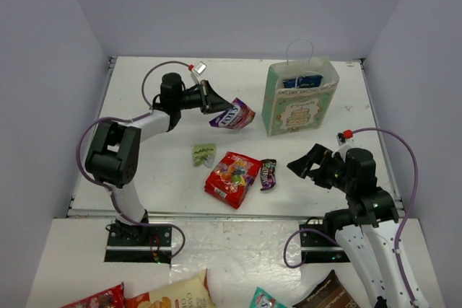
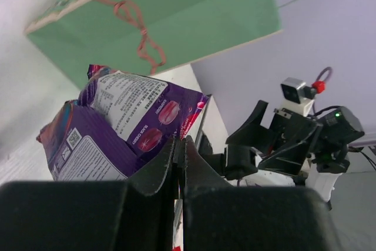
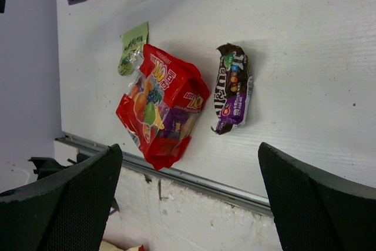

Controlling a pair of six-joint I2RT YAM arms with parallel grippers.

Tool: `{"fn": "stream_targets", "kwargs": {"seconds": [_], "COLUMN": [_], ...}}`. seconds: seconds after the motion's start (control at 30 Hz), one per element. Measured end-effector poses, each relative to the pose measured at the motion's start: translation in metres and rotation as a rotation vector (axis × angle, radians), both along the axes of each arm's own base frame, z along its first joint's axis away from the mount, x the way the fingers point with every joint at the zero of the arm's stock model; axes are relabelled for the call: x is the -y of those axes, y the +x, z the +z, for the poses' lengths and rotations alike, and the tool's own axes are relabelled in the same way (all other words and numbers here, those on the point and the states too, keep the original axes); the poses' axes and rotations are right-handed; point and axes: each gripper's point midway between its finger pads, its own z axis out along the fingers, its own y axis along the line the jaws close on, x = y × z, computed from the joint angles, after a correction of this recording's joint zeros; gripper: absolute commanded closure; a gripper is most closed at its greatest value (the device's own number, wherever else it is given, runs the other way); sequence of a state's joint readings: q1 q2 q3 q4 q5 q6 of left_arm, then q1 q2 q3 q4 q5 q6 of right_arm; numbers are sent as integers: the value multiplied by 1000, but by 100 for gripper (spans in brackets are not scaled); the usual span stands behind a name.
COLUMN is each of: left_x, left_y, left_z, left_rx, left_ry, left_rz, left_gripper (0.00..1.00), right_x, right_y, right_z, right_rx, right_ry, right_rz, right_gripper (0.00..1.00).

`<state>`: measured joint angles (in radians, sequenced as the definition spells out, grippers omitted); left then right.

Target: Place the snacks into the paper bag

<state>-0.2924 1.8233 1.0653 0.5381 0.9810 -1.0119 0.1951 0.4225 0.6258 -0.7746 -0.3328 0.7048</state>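
Observation:
My left gripper (image 1: 214, 99) is shut on the purple candy pack (image 1: 234, 115) and holds it above the table, left of the paper bag (image 1: 299, 102). In the left wrist view the jaws (image 2: 180, 142) pinch the pack's edge (image 2: 123, 121), with the bag's green side (image 2: 176, 16) behind. A blue chip bag (image 1: 302, 81) shows inside the bag's mouth. The tiny green packet (image 1: 203, 154), red candy bag (image 1: 232, 177) and dark brown packet (image 1: 268, 174) lie on the table. My right gripper (image 1: 307, 164) is open and empty, right of them (image 3: 188, 148). The silver foil packet is out of view.
The right wrist view shows the red candy bag (image 3: 161, 107), dark brown packet (image 3: 232, 89) and green packet (image 3: 132, 48) near the table's metal front edge (image 3: 194, 177). Below the table lie a yellow-orange chip bag (image 1: 177, 293), teal packet (image 1: 263, 298) and dark pouch (image 1: 328, 295).

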Motion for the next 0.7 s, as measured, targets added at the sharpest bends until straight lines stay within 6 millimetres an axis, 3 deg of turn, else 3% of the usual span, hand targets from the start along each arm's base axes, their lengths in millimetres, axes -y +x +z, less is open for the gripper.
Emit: {"fn": "stream_targets", "kwargs": {"seconds": [0.27, 0.7], "left_x": [8, 17], "left_y": [16, 34], "left_z": [97, 236], "left_rx": [164, 390], "left_ry": [-119, -284], "left_rz": [-24, -64], "left_gripper": [100, 100], "right_x": [-1, -1], "right_y": [1, 1], "right_z": [1, 1], "right_rx": [4, 4], "right_ry": [4, 5], "right_rz": [1, 2], "right_gripper": [3, 3]}}
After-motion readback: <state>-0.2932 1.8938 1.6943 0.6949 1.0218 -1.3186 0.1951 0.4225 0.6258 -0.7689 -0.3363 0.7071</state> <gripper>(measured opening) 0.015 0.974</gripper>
